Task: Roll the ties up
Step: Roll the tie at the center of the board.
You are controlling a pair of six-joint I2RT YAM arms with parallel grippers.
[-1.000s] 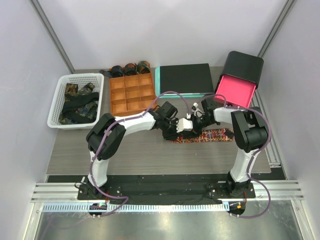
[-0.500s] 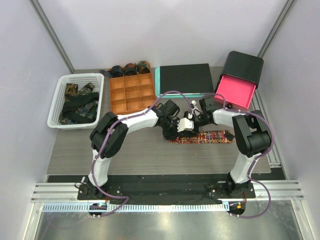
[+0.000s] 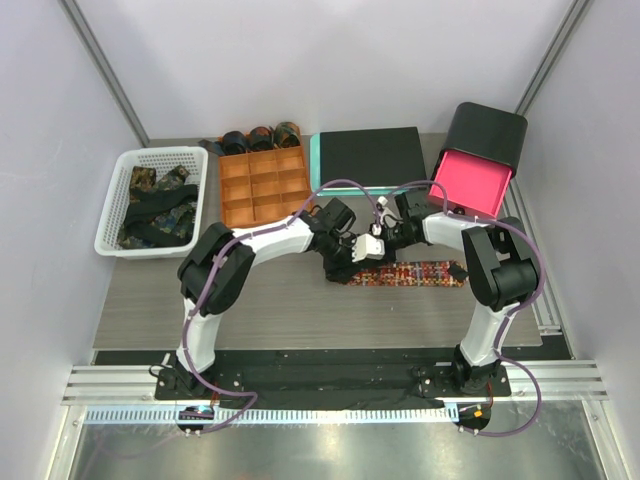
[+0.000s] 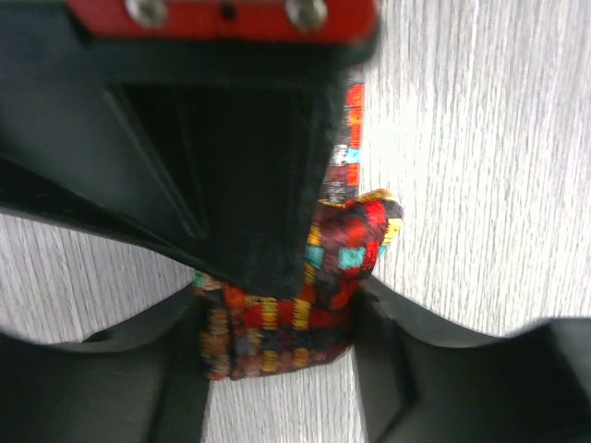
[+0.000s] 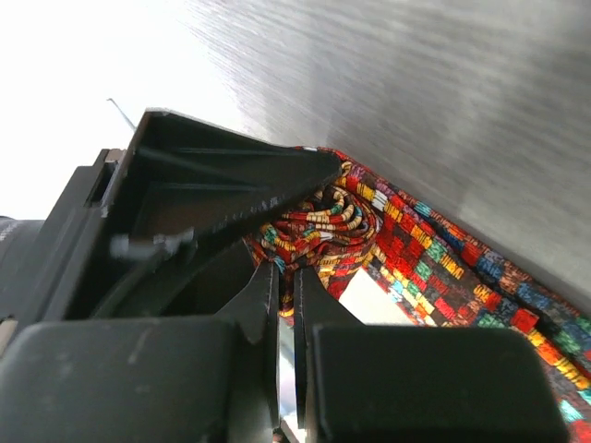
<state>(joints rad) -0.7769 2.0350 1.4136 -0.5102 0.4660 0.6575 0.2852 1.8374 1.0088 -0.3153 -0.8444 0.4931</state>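
Observation:
The red-orange check tie lies flat across the table's middle, and its left end is wound into a small coil. In the left wrist view that coil fills the gap of my left gripper, touching both fingers. My right gripper comes in from the right, shut with an edge of the coil pinched at its tips. Seen from above, my left gripper and right gripper meet over the coil and hide most of it. Three dark rolled ties stand behind the orange tray.
A white basket at the left holds loose dark ties. The orange compartment tray sits behind the left arm. Beside it is a black pad on a teal mat, and a tilted black bin with a pink inside at back right.
My right gripper closed on the coil's edge. My right gripper shifted slightly left and back with the coil. The flat part of the tie barely moved.

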